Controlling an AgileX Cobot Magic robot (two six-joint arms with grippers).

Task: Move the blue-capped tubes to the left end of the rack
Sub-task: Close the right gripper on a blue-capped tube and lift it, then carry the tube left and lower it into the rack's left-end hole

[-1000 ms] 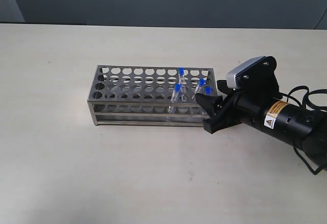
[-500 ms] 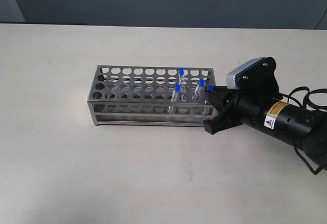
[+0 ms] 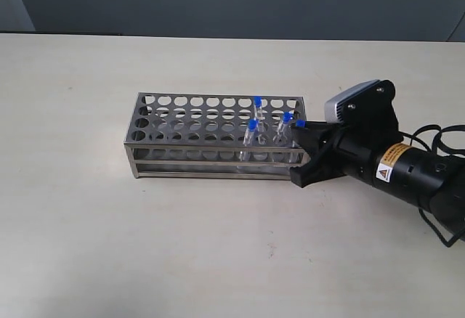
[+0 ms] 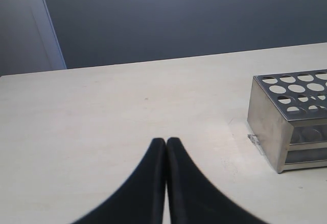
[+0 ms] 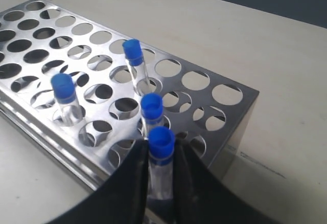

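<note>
Four blue-capped tubes are gathered at the right end of a shiny metal rack (image 3: 182, 146) that lies lengthwise across the middle of a pale bench (image 3: 87, 223). The back tube (image 3: 257, 101) stands in a far row. The front tube (image 3: 252, 125) stands nearer the viewer and slightly left of it. The third tube (image 3: 286, 117) stands closer to the right end wall. The fourth tube (image 3: 299, 125) is at the rack's right near corner, just beside the third. The right gripper (image 3: 301, 147) is clamped on it just under the cap, with one black finger pressed on each side of the clear body. Whether its lower end sits in a hole cannot be told, because the fingers hide it. In the right wrist view the fourth tube (image 5: 161, 142) rises between the fingertips of the right gripper (image 5: 161, 155), and the third tube (image 5: 152, 106) is directly beyond it. The back tube (image 5: 134, 52) and front tube (image 5: 63, 88) stand further along, between the gripper and the left end. From there to the left end the rack (image 4: 265, 116) shows rows of open holes. Open bench surface lies all round the rack, which sits well apart from the far edge, where a dark wall begins. The right arm reaches in low from the right, with cables trailing behind it. The left gripper (image 4: 166, 144) is closed with its fingertips touching and nothing between them. It hangs over bare bench, well apart from the rack's left end.
</note>
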